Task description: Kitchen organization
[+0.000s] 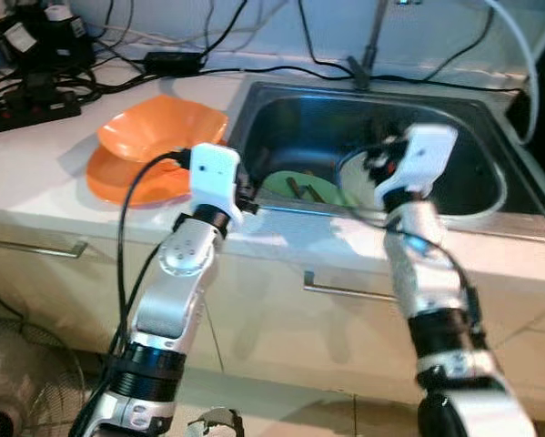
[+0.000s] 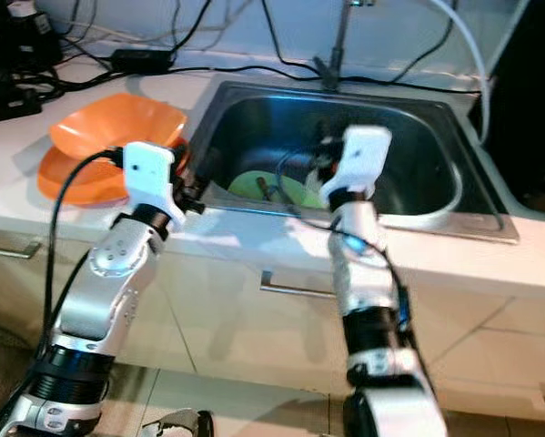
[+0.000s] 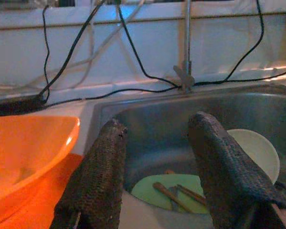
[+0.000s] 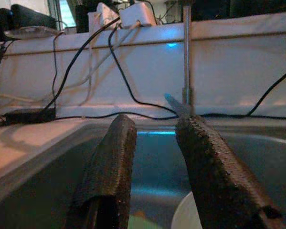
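Both tools, left tool (image 3: 154, 181) and right tool (image 4: 154, 162), spread empty over sink (image 1: 472, 196); reaching stage, next lowering onto green plate (image 3: 166, 191).

**Both arms raised at the front rim of the steel sink**

A steel sink (image 1: 463, 196) is set in a pale counter (image 1: 35, 173). Inside it lie a green plate (image 1: 299, 188) bearing dark sticks and, at its 3 o'clock, a white bowl (image 1: 352, 177). Orange bowls (image 1: 154, 146) are stacked on the counter at the sink's 9 o'clock. The left wrist housing (image 1: 215, 173) sits at the sink's near-left corner; the right wrist housing (image 1: 416, 159) hangs over the basin. Black cables (image 1: 163, 50) cross the back.
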Robot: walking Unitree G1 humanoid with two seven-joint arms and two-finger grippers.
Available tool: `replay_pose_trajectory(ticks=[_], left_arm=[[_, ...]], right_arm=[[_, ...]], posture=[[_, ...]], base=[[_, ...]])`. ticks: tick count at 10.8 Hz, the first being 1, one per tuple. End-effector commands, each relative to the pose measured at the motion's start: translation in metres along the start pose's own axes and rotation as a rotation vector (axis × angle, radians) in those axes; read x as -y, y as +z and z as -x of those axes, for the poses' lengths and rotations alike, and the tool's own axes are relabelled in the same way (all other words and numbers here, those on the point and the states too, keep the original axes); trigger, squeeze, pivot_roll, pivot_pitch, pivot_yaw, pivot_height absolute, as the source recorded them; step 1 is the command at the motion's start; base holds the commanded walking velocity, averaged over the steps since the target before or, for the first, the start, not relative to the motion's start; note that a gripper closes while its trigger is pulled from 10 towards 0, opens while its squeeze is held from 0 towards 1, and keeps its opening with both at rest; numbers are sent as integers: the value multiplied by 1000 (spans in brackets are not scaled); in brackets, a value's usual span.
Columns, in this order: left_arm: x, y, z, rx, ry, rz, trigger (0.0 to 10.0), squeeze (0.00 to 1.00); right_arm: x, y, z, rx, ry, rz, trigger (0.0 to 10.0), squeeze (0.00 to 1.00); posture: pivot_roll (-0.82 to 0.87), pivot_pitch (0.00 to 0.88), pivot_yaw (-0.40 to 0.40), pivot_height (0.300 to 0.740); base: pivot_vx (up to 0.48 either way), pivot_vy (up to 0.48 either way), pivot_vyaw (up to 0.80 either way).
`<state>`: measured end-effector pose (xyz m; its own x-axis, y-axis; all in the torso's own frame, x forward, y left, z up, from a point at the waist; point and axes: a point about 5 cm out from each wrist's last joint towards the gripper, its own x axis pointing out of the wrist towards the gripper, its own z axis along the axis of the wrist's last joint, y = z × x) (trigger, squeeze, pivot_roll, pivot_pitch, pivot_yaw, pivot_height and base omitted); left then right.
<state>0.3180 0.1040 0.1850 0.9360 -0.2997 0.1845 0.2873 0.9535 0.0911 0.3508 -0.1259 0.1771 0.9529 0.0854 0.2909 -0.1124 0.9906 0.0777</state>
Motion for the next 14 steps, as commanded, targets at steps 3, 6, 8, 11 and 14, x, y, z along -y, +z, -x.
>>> replay_pose_trajectory(ticks=[3,6,8,11,14], left_arm=[[-16,21,-10,55,7,-168,10000,0],[-64,40,-18,55,238,-154,10000,0],[-97,43,-15,26,462,-68,10000,0],[-85,39,-15,14,405,-40,10000,0],[-59,29,-13,14,344,23,10000,0]], right_arm=[[-15,-8,5,-55,24,-33,10000,0],[-20,-9,4,-71,17,-58,10000,0],[-23,-9,3,-78,17,-69,10000,0],[-19,-8,1,-82,6,-69,10000,0],[-16,-6,-1,-84,-7,-63,10000,0]], posture=[[111,0,8,740],[119,0,11,740],[126,0,8,740],[125,0,6,740],[122,14,3,740]], base=[[0,0,0],[0,0,0],[0,0,0],[0,0,0],[0,0,0]])
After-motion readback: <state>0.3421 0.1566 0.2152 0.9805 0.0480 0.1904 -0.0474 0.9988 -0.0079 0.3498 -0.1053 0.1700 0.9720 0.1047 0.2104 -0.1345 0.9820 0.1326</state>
